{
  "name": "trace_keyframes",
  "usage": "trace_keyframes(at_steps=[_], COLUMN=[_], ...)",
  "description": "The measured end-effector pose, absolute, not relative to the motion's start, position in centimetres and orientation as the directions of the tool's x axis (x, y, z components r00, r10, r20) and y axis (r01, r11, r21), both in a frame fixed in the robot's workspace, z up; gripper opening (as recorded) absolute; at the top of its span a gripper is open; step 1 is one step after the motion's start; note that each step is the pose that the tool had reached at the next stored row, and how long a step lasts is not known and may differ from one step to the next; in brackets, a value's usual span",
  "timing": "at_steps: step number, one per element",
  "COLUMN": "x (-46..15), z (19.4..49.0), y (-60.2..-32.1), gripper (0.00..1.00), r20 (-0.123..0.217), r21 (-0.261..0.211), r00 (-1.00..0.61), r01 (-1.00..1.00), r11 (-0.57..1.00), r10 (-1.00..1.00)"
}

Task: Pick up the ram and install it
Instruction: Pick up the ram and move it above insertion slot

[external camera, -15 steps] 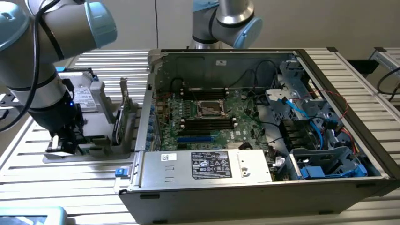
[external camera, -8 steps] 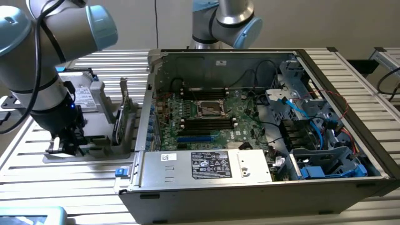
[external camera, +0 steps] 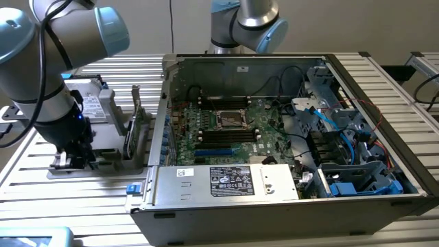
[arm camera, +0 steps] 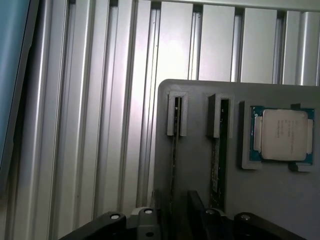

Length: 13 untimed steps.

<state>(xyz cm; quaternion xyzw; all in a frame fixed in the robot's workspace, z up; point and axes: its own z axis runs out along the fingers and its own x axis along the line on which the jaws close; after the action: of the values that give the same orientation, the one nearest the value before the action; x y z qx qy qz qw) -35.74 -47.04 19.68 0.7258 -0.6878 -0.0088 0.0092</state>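
- The ram (arm camera: pixel 174 160), a long, thin green circuit-board stick seen edge-on, stands in a narrow slot of the flat grey holder plate (arm camera: pixel 280 200). It is in the slot farther from the square, silver-lidded processor chip (arm camera: pixel 282 134).
- A second thin stick (arm camera: pixel 216 165) stands in the neighbouring slot, parallel to the first and apart from it.
- The ram's long axis runs straight along its slot and passes in between the dark fingers (arm camera: pixel 197 206) of the black gripper (arm camera: pixel 177 202). The jaws therefore straddle its thin faces rather than its ends.
- The jaws stand apart, one finger on each side of the ram. A sliver of gap shows on either side, so I judge them not yet clamped on it.
- The exterior view places the work. At the exterior view's left, the gripper (external camera: pixel 72 157) is down at the grey holder (external camera: pixel 103 167) on the slatted aluminium table (external camera: pixel 69 206).
- The open dark computer case (external camera: pixel 274 211) with its green motherboard (external camera: pixel 226 128) lies well apart, toward the frame's centre and right.
- The wrist view adds which slot the fingers bracket and how squarely they line up with the stick. The exterior view adds how far the case sits from the holder.
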Motion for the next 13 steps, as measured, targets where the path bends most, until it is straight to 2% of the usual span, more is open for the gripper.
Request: trace_keyframes(at_steps=[1, 2, 4, 6, 13], x=[-35.7, -35.7, -35.7, -35.7, -35.8], z=[19.6, 19.6, 19.6, 19.8, 22.9], y=[-47.0, -47.0, -47.0, -47.0, -47.0], gripper=[0.27, 0.27, 0.16, 0.13, 0.13], r20=[0.0, 0.0, 0.0, 0.0, 0.0], r21=[0.025, 0.026, 0.026, 0.026, 0.026], r00=[0.054, 0.054, 0.054, 0.054, 0.054], r01=[-0.998, -0.998, -0.998, -0.998, -0.998], r11=[-0.054, -0.054, -0.054, -0.054, -0.054], r10=[-0.999, -0.999, -0.999, -0.999, -0.999])
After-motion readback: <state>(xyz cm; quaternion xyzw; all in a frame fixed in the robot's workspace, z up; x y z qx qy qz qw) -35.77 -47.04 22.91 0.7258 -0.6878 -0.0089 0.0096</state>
